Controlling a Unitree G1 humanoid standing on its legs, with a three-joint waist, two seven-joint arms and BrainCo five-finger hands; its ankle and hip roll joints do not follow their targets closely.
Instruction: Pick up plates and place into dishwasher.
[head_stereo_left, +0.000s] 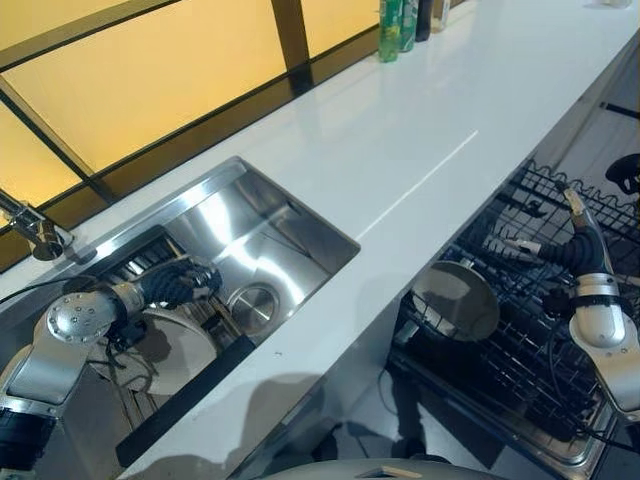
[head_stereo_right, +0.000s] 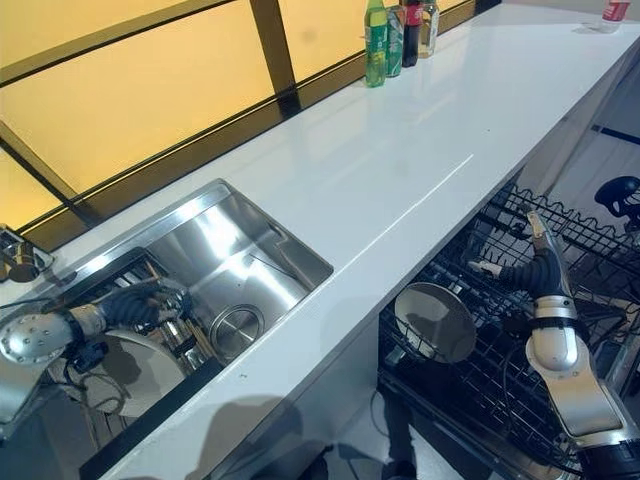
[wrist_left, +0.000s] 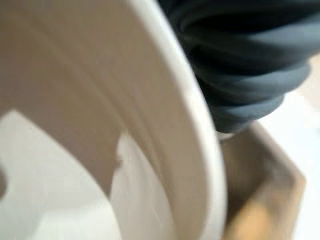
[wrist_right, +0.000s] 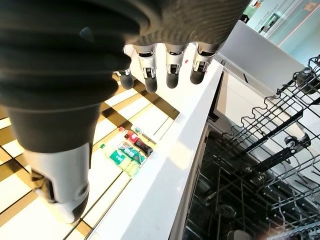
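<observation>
Fingers of the right hand (head_stereo_right: 528, 262) are straight above the dishwasher rack (head_stereo_right: 600, 290), holding nothing. Left hand (head_stereo_left: 185, 283) is in the sink (head_stereo_left: 285, 225) at a plate (head_stereo_left: 175, 350); grip indeterminable. Another plate (head_stereo_right: 433, 320) stands racked. Bottles (head_stereo_right: 395, 35) line the countertop (head_stereo_right: 430, 140) edge.

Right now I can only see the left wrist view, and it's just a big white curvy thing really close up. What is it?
Observer: It's a white plate down in the sink, with the left hand right over it.
Operator: Is there a plate in the dishwasher already?
Observer: Yes, one round plate stands in the dishwasher rack.
Operator: What's the other hand doing?
Observer: The right hand hovers over that rack with its fingers straight, holding nothing.
</observation>
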